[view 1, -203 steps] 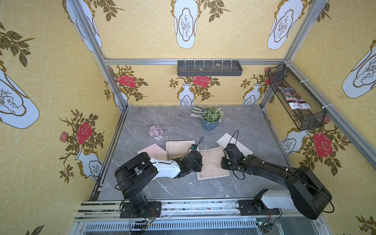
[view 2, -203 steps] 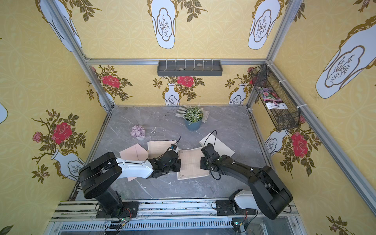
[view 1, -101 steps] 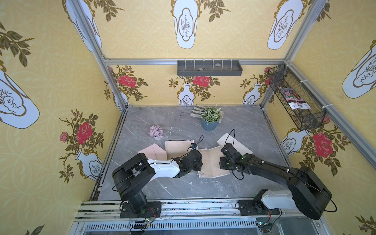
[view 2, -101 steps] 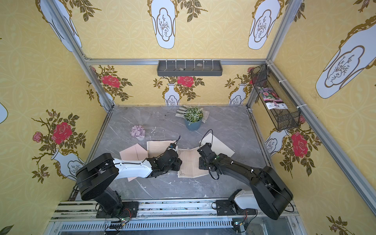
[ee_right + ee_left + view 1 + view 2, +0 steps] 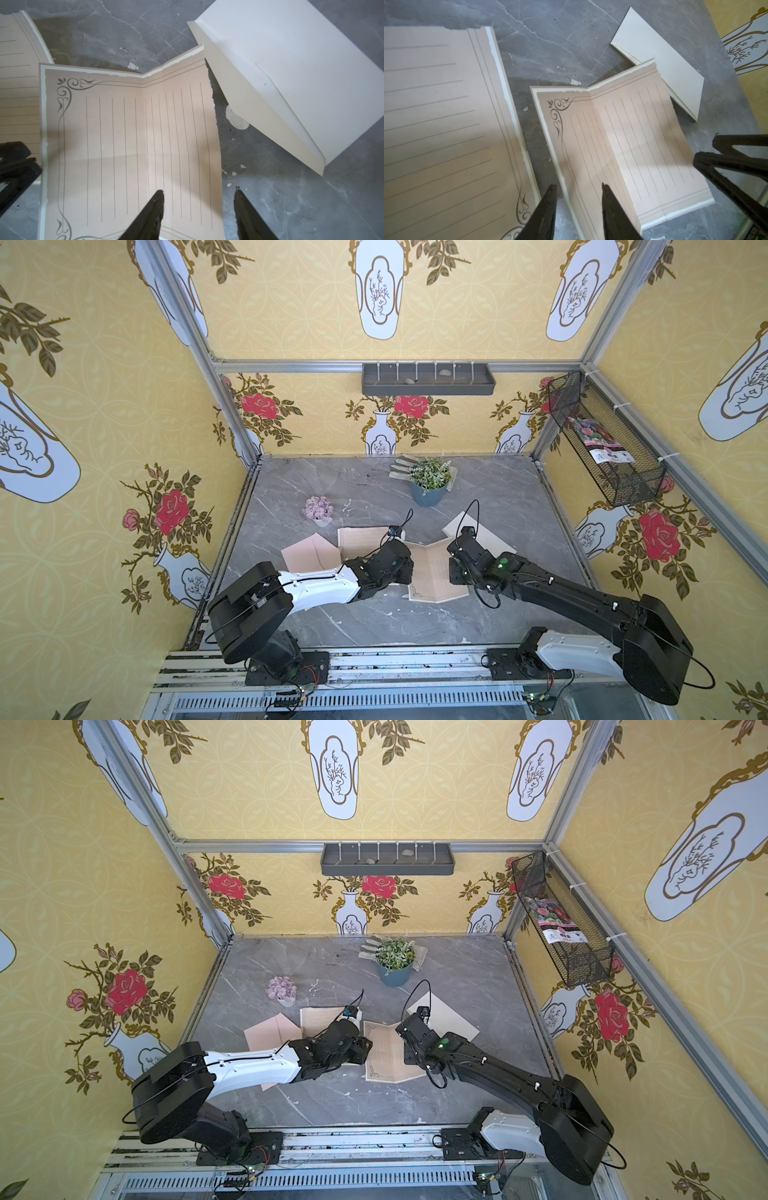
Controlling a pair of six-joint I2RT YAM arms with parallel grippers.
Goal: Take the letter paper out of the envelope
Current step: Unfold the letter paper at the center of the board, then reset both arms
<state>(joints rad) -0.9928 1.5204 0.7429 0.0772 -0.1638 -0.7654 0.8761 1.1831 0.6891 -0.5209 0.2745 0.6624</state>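
Note:
The letter paper [image 5: 432,572] [image 5: 388,1052], beige with ruled lines and a scroll corner, lies unfolded and creased on the grey table, outside the envelope. The cream envelope [image 5: 484,531] [image 5: 291,72] rests just behind and to the right of it, partly under my right arm. My left gripper [image 5: 578,186] [image 5: 409,568] is open, its fingers astride the paper's left edge [image 5: 623,145]. At the opposite side my right gripper [image 5: 198,189] [image 5: 452,572] is open too, one finger over the paper [image 5: 128,135] and one over bare table. Neither holds anything.
A second ruled sheet [image 5: 361,537] [image 5: 436,124] and a tan envelope [image 5: 309,553] lie to the left. Behind stand a potted plant [image 5: 430,485], gloves [image 5: 401,468] and a small purple flower pot [image 5: 319,509]. A wire basket [image 5: 606,443] hangs on the right wall.
Both grippers have opened over the last second and let go of the letter paper, which now lies free on the table. The arms have risen a little.

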